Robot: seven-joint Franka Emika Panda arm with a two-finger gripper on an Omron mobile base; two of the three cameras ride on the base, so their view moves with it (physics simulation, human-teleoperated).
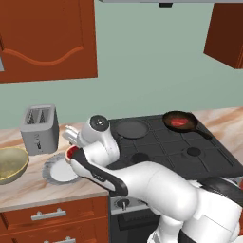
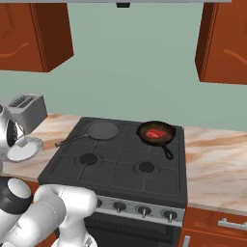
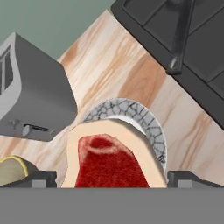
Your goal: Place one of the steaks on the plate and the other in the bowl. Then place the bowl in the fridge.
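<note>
i am holding the jaws spread wide over the plate, which is sitting on the table left of the stove. one steak is held between the jaws over the plate. the other steak is resting in the frying pan. the bowl is sitting at the table's left edge, beside the toaster.

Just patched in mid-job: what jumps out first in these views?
One steak fills the hand view, held between the claw's fingertips over the plate on the counter beside the toaster. The second steak sits in the black pan on the stove's back burner. The bowl waits left of the plate.
</note>
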